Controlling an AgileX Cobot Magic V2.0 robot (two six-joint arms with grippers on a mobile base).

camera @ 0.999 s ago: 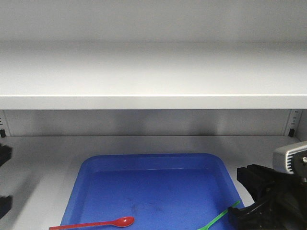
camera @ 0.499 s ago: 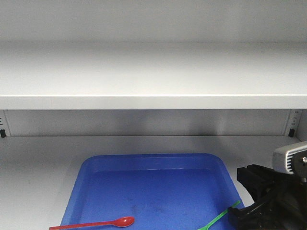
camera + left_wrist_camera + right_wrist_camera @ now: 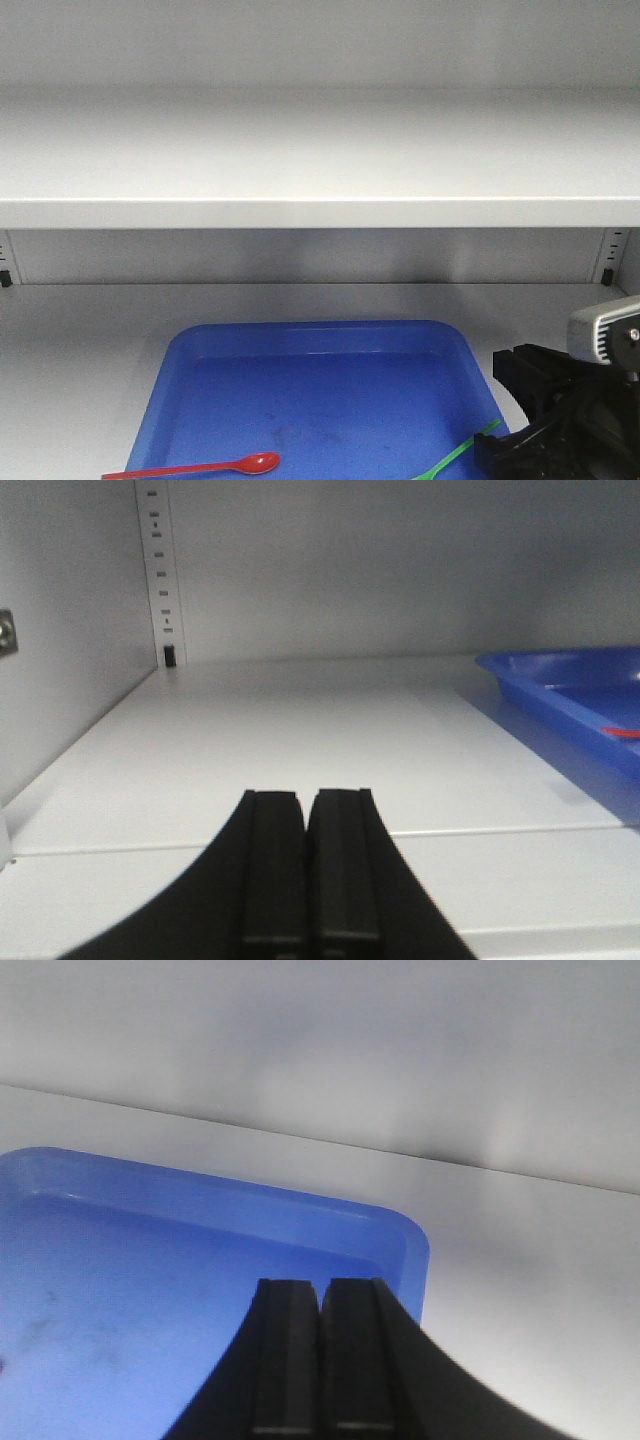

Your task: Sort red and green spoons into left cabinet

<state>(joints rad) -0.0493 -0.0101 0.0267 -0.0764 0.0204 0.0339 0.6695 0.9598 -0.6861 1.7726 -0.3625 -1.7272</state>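
A red spoon (image 3: 205,467) lies at the front of the blue tray (image 3: 310,328), bowl to the right. A green spoon (image 3: 462,452) lies tilted at the tray's front right corner. My right gripper (image 3: 518,372) is at the tray's right edge, just right of the green spoon. In the right wrist view it (image 3: 320,1286) is shut and empty over the tray's (image 3: 300,1210) far right corner. My left gripper (image 3: 305,796) is shut and empty over the white shelf, left of the tray (image 3: 560,692). A bit of the red spoon (image 3: 622,733) shows there.
A white shelf board (image 3: 320,212) hangs above the tray. The cabinet's left wall with a slotted rail (image 3: 160,580) stands close on the left. The back wall (image 3: 300,255) is behind the tray.
The left gripper, seen at the left edge of the front view one second ago, has left that view. The right arm has barely shifted. The spoons have not moved.
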